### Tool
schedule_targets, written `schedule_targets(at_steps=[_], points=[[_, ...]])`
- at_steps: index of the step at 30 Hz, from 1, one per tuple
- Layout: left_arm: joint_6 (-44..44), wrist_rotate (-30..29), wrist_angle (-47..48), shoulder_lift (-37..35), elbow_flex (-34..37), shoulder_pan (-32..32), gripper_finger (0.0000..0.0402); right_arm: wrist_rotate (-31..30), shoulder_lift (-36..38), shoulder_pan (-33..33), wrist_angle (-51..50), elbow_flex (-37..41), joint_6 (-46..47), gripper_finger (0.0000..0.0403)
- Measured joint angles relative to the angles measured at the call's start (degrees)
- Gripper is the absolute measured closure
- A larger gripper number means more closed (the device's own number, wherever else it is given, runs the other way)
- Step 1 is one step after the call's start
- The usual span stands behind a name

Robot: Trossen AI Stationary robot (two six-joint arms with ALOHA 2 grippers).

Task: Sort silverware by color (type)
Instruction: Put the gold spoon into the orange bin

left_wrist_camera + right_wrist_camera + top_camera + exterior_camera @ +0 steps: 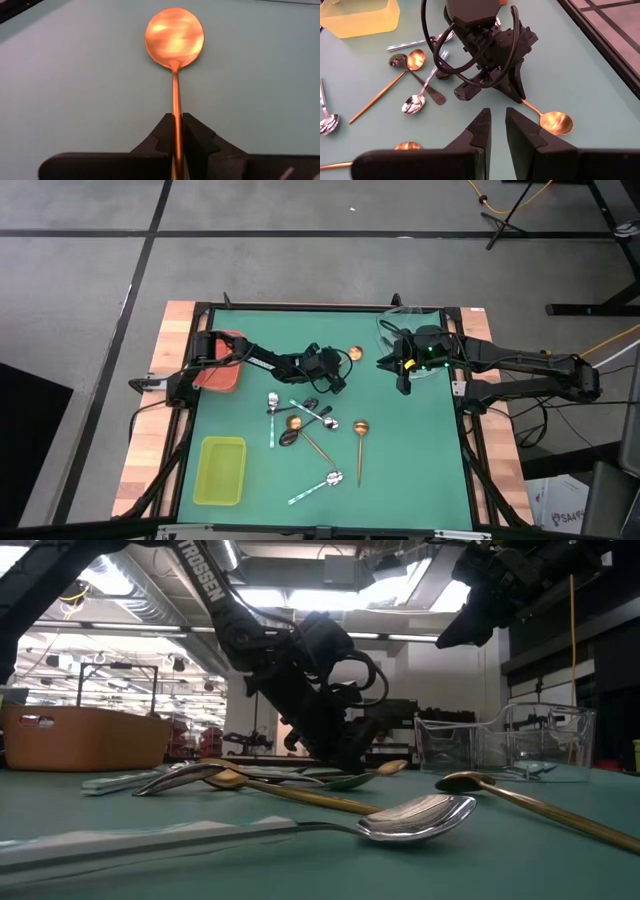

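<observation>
At the left edge of the green tabletop [420, 470] sits a red tray [217, 370] toward the far corner, and a yellow-green tray [222, 470] toward the near corner. The left gripper [337, 376] is low over the far middle of the tabletop, its jaws clamped on the thin handle of a gold spoon [174, 35] — the bowl lies flat on the green surface. Toward the near middle the other spoons [300, 420] are scattered: gold ones, dark ones and silver-bowled ones with pale handles, some overlapping. A clear tray [500, 740] stands near the far right corner. The right gripper [404, 376] hangs above the tabletop beside it — jaws narrow, holding nothing.
</observation>
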State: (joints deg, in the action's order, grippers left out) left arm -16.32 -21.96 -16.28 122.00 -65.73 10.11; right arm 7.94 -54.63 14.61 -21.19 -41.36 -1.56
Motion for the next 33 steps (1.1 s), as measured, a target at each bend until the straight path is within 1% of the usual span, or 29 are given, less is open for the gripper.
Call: schedule_targets(at_steps=[9,17,33], points=[[0.0,0.0,0.4,-2.1,0.0,0.0,0.0383,0.0,0.0,0.0,0.0,0.0,0.0,0.0352],[0.0,0.1,2.4,-7.7,0.0,0.0,0.0383,0.0,0.0,0.0,0.0,0.0,0.0,0.0352],[0.4,0.0,17.1,-23.0,0.0,0.0,0.0383,0.0,0.0,0.0,0.0,0.0,0.0,0.0352]])
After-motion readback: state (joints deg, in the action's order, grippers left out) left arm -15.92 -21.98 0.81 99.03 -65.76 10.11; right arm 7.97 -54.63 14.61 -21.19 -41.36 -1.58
